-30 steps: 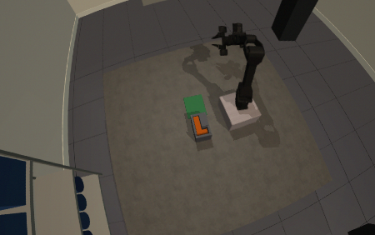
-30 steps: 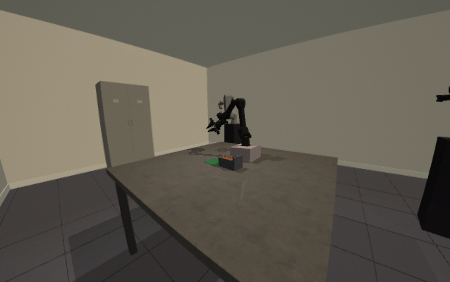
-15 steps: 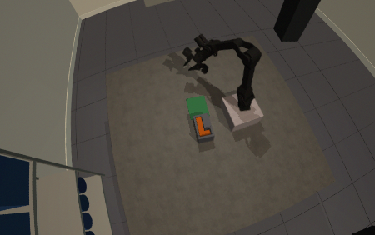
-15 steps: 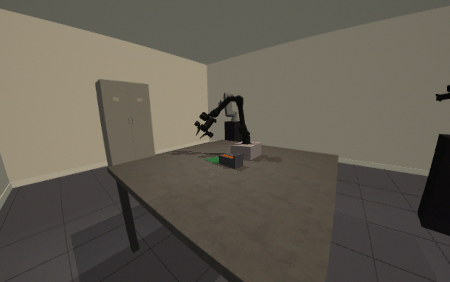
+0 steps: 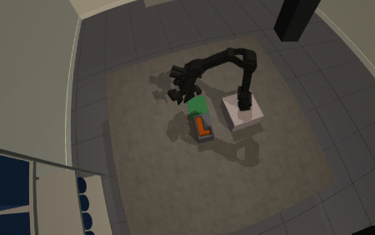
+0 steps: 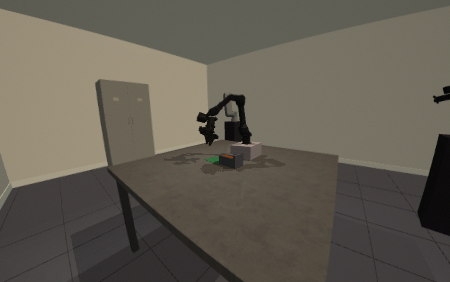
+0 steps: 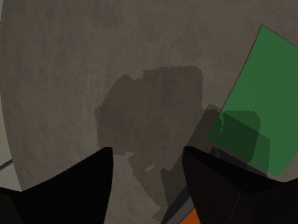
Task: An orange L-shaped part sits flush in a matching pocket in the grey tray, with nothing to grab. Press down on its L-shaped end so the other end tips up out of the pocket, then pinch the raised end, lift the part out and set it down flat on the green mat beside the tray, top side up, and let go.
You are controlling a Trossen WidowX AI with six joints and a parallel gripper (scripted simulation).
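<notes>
Top: cabinet beside table

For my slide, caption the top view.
Arm's empty, part-closed gripper hovers above the green mat; orange L-part sits in grey tray.

A black jointed arm on a pale square base block reaches left, its pincer hanging half-closed above the brown table, near the grey tray
</notes>
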